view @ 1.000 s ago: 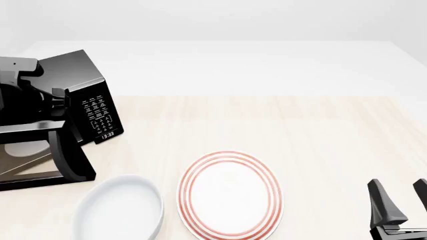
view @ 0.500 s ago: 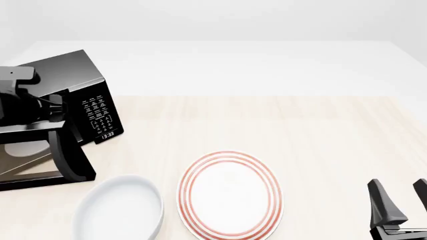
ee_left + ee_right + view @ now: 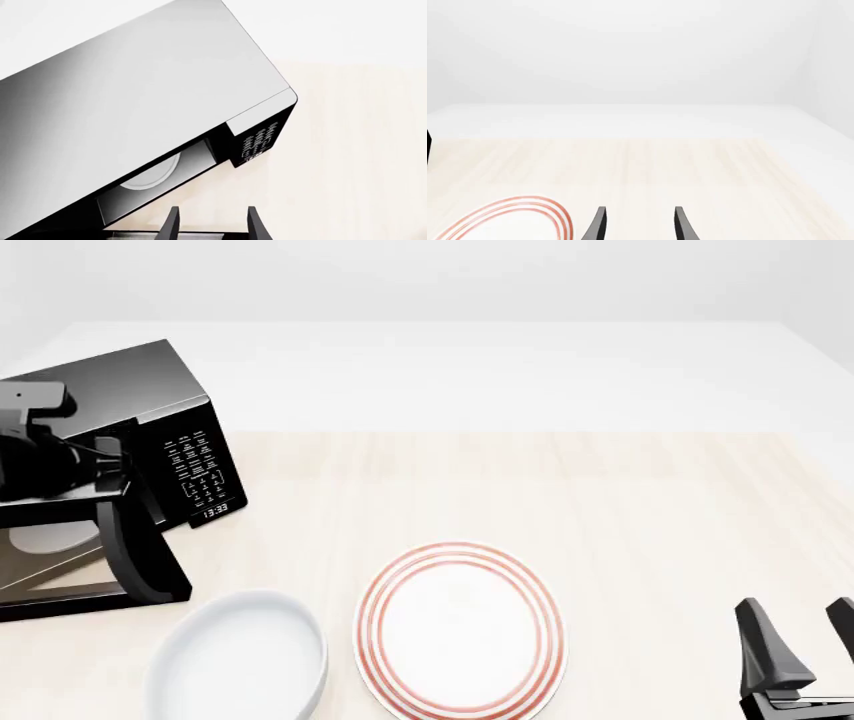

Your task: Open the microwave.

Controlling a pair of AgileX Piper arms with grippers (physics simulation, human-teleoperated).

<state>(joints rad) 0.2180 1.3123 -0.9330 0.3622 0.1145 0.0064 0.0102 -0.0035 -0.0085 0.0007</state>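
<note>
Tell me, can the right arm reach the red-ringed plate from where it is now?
Probably yes. The right gripper is open and holds nothing, and the red-ringed plate lies just to its left on the table. Nothing stands between them.

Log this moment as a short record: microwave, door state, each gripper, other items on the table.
microwave: black oven at the table's left side, keypad facing the arms
door: open, swung out with its handle toward the front
cavity: visible, white turntable inside
left gripper: fingers apart, holding nothing, in front of the open cavity
right gripper: fingers apart, empty, at the near right
other items: red-ringed plate; white bowl
</note>
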